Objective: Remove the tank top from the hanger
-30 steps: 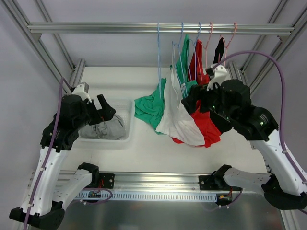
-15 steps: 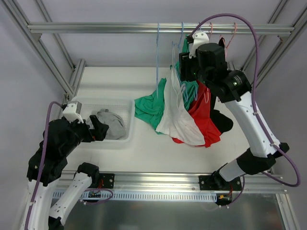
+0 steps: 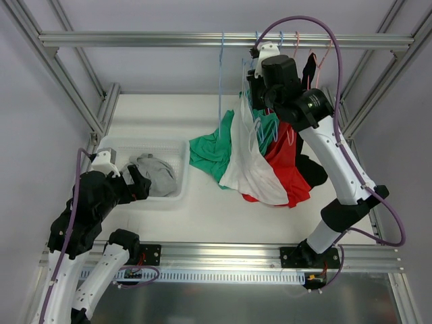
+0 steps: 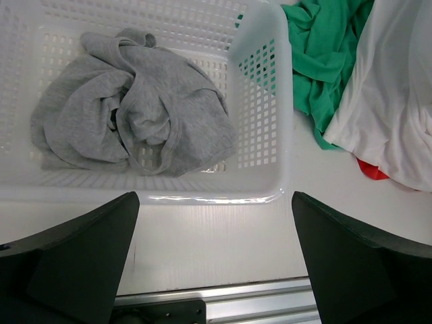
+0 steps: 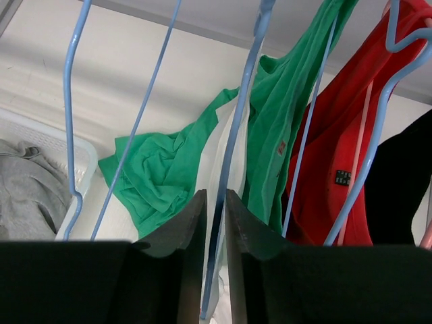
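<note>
2 hands: left hand (image 4: 212, 202) spread wide; right hand (image 5: 214, 202) pinched on blue hanger (image 5: 233, 135) wire, upper centre.
Handling: white tank top (image 3: 253, 162) judged light, limp; strap to be gripped.

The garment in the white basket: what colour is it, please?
The garment is grey, shown best in the left wrist view.
</note>
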Available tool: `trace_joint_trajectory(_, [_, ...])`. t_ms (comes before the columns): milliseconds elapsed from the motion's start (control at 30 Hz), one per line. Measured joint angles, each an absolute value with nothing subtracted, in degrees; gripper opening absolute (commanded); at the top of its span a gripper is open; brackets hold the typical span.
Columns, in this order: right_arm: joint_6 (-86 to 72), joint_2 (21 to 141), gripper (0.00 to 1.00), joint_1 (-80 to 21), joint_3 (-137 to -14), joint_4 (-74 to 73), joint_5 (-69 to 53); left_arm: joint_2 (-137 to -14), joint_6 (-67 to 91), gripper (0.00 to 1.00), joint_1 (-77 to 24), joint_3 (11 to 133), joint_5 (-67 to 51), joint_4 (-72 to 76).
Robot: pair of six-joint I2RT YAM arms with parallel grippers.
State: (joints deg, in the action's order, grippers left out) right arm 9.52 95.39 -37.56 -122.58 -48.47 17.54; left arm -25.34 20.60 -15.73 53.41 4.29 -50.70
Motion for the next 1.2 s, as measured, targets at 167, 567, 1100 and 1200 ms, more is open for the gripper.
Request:
trace_joint_trajectory(167, [7.7, 95.7, 0.06, -37.5, -122.7, -48.4, 17.9, -25.4, 21.1, 0.99, -15.7, 52.8, 5.0, -50.2])
trace_joint_trajectory(567, [3.6, 95.9, 0.0, -37.5, -120.4, -44.2, 18.4, -25.4, 21.5, 0.99, -15.7, 52.7, 5.0, -49.6])
trace_joint_trajectory(1100, [3.4, 90.2, 0.0, -37.5, -114.6, -35.9, 16.7, -24.6, 21.5, 0.99, -15.7, 52.5, 5.0, -48.7])
trace_joint_trajectory(1200, [3.4, 88.2, 0.0, -37.5, -114.0, -35.0, 16.2, -24.2, 21.5, 0.99, -15.7, 52.5, 5.0, -48.7])
